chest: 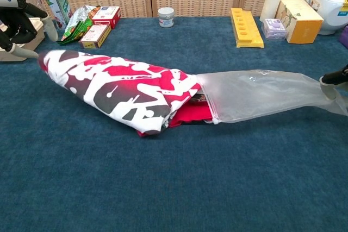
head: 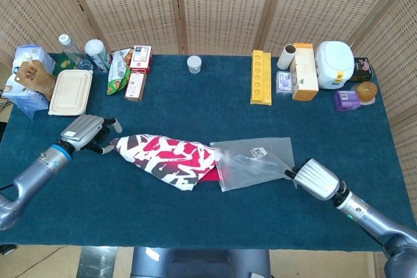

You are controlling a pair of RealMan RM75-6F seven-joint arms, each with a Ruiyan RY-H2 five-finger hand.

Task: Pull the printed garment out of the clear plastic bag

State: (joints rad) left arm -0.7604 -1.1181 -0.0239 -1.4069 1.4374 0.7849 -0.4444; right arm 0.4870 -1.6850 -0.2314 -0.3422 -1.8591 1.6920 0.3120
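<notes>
The printed garment (head: 166,159) (chest: 119,86), white with red and dark patches, lies stretched along the middle of the blue table. My left hand (head: 83,135) (chest: 15,21) is open beside its left tip. The garment's right end, with a red fold, lies at the mouth of the clear plastic bag (head: 255,161) (chest: 261,93). The bag is flat and looks nearly empty. My right hand (head: 313,180) is opening at the bag's near right corner. In the chest view only the right hand's fingertips (chest: 333,77) show at the frame edge.
A lidded food container (head: 70,92), bottles (head: 98,54) and snack packs (head: 135,85) stand at the back left. A small jar (head: 193,64), a yellow tray (head: 260,77), boxes (head: 304,71) and a white cooker (head: 334,64) line the back.
</notes>
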